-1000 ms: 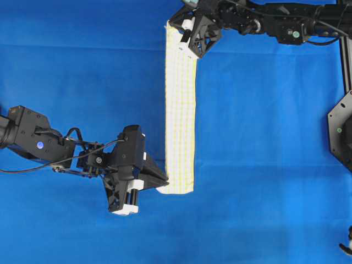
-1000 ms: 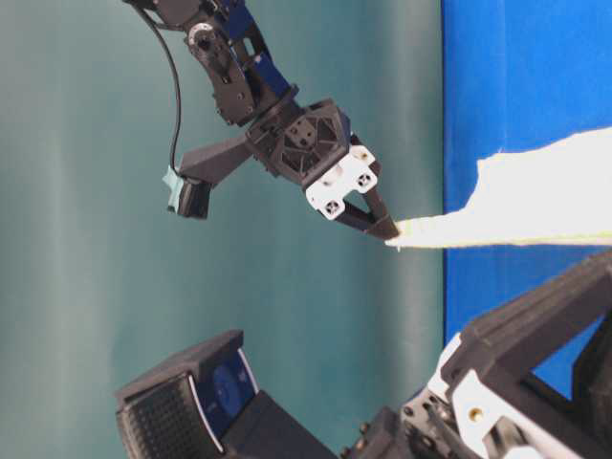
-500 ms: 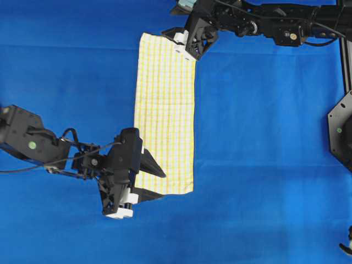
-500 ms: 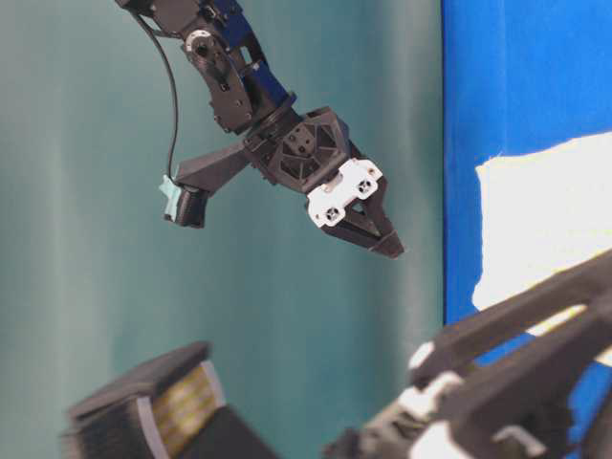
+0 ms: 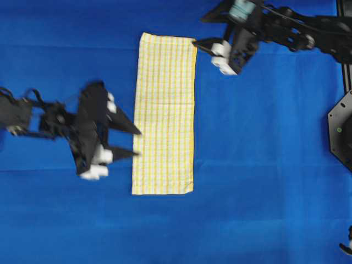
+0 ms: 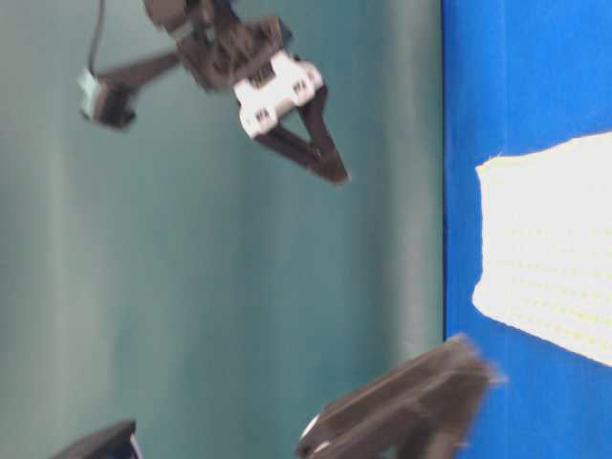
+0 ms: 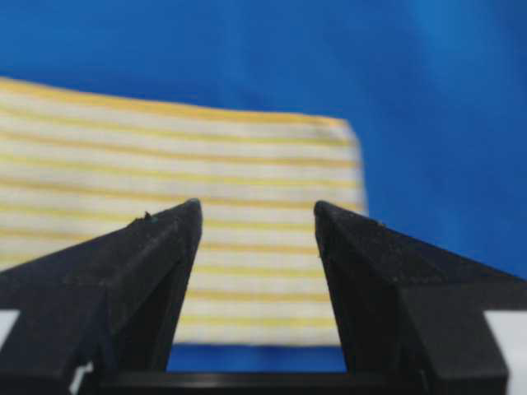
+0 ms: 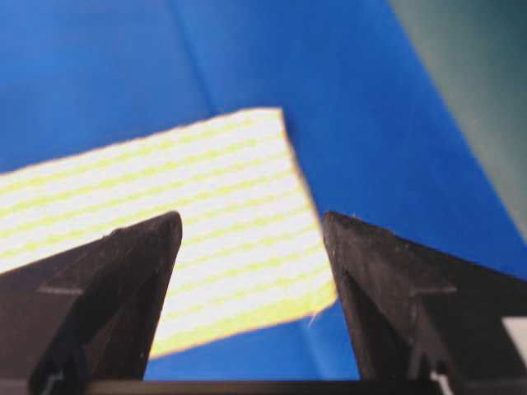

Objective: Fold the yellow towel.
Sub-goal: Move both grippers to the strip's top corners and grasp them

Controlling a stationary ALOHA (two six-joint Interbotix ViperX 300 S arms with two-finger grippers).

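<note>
Overhead exterior | yellow towel (image 5: 164, 113) now flat | left pincer (image 5: 136, 143), right pincer (image 5: 199, 33) released, withdrawn

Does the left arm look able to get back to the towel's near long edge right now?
Probably yes: the left end effector hangs open just beside the yellow towel, nothing lying between them on the blue cloth.

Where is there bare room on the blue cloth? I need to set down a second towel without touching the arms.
Free: the wide patch right of the yellow towel, below the right gripper, and the strip along the near edge under the towel. Crowded: left of the towel, where the open left gripper hangs at its edge.
</note>
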